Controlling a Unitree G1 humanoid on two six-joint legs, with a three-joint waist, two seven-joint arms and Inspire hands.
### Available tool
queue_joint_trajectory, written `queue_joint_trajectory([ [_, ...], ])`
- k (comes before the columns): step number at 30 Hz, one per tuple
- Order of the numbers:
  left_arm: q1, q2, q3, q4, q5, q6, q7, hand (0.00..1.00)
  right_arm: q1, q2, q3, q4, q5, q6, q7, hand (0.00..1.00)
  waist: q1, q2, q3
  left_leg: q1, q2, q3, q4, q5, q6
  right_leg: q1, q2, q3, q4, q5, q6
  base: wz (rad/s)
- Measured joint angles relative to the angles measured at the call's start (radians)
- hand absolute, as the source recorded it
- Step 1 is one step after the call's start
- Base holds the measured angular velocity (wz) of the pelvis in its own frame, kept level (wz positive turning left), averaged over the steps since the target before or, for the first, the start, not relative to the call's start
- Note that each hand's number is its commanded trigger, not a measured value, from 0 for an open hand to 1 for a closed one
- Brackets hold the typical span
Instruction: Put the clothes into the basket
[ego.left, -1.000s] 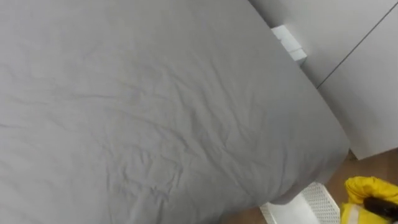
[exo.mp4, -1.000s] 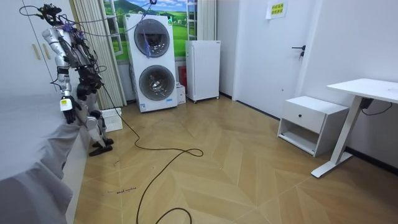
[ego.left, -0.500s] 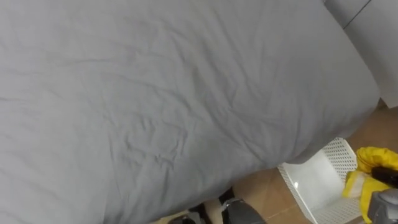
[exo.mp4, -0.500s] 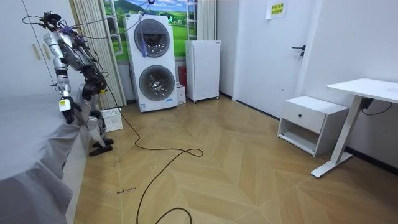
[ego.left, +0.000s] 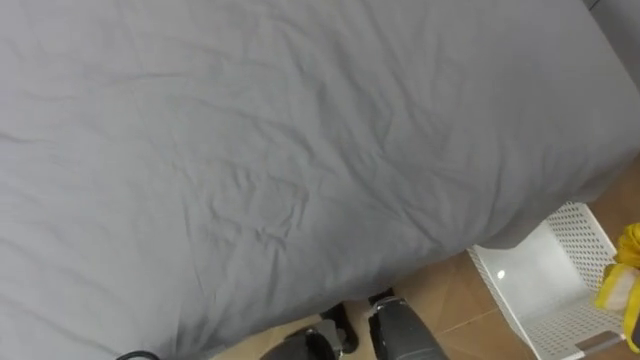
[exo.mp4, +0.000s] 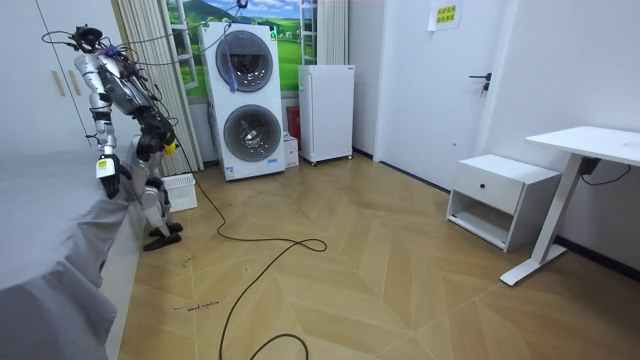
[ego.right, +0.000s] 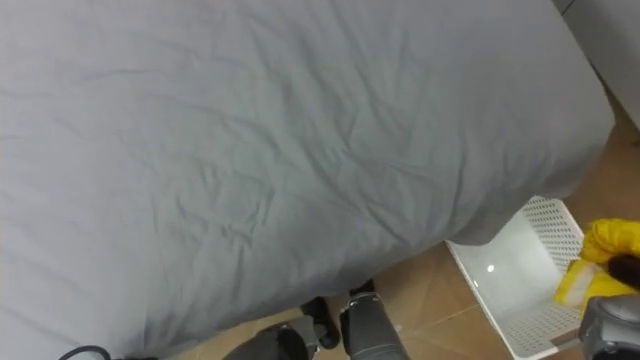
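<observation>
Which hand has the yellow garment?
The right hand, by the white basket, its fingers curled into the yellow garment. The left hand hangs at the edge of the bed in the room view, with no yellow on it.

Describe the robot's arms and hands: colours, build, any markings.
In the room view the arms are slim, silver-grey metal with darker joints. The left hand is dark, with a small white tag at its back. In the right eye view, the right hand shows a dark finger and a rounded grey metal wrist beside the yellow cloth.
</observation>
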Motion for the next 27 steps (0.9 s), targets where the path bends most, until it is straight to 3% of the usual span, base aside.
queue_joint_trajectory([
  [15, 0.002, 0.000, -0.019, 0.000, -0.039, -0.006, 0.007, 0.00, 0.000, -0.001, -0.001, 0.018, 0.007, -0.004, -0.018, 0.00, -0.001, -0.003, 0.0030, 0.020, -0.012, -0.030, -0.002, 0.001, -0.001, 0.018, -0.003, -0.001, 0.005, -0.002, -0.001, 0.00],
  [27, 0.010, 0.010, -0.014, 0.004, -0.037, -0.025, 0.003, 0.00, 0.020, -0.001, 0.003, 0.040, 0.041, -0.008, -0.029, 0.00, -0.005, -0.031, 0.0067, 0.077, -0.002, -0.031, 0.005, 0.001, -0.001, 0.100, -0.011, -0.033, -0.019, -0.008, -0.004, 0.06],
])
